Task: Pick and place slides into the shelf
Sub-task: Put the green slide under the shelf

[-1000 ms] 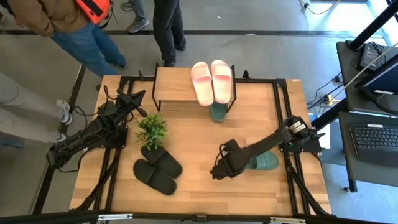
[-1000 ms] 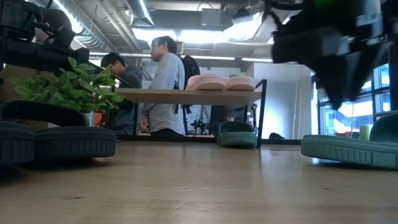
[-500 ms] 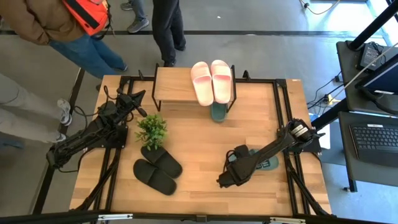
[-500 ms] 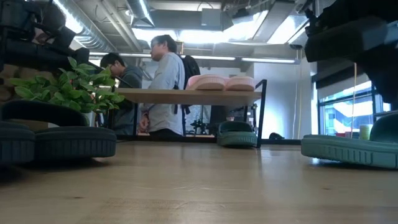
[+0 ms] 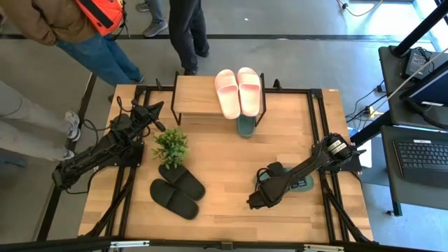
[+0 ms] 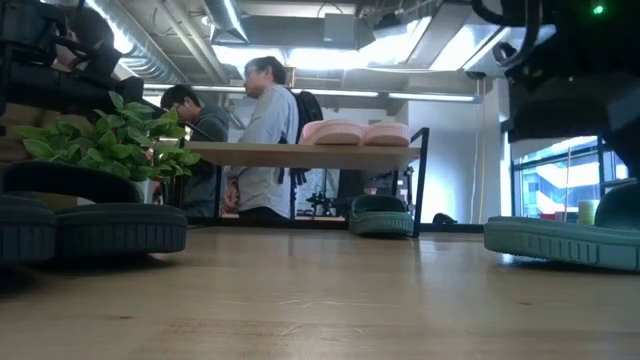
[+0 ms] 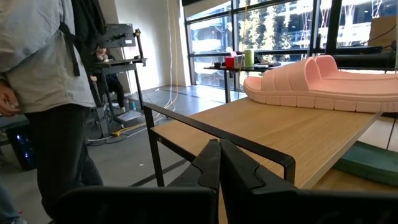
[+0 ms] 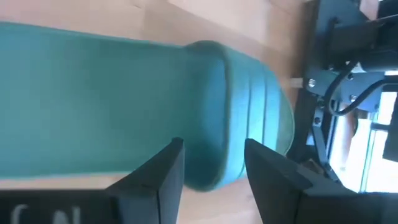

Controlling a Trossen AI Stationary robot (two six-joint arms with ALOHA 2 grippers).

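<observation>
Nearest the front edge of the table (image 5: pixel 231 217), at about seven o'clock from its middle, the black pair (image 5: pixel 178 190) lies flat, the two slides side by side and angled. Just beyond them stands a small potted plant (image 5: pixel 170 145).

At about four o'clock the right gripper (image 5: pixel 256 201) is low over a loose green slide (image 5: pixel 302 183), the arm stretched across it. From the wrist view its fingers (image 8: pixel 163 171) stand a moderate way apart, straddling the strap of the green slide (image 8: pixel 124 99), which lies flat on the wood; I cannot tell whether the pads touch it. In the low view that same slide (image 6: pixel 560 240) rests on the table toward three o'clock.

Out at nine o'clock the left arm waits near the table's edge, its gripper (image 5: pixel 155 108) pointing toward the shelf. Its fingers (image 7: pixel 214 165) appear pressed together, with nothing between them.

Farthest off, at twelve o'clock, sits the shelf (image 5: pixel 199 98). The pink pair (image 5: pixel 238 91) lies on the right end of its top board, side by side. The other green slide (image 5: pixel 246 127) is on the table beneath that end, partly poking out from under the board.

Beyond the table several people (image 5: pixel 84 35) stand on the floor.
</observation>
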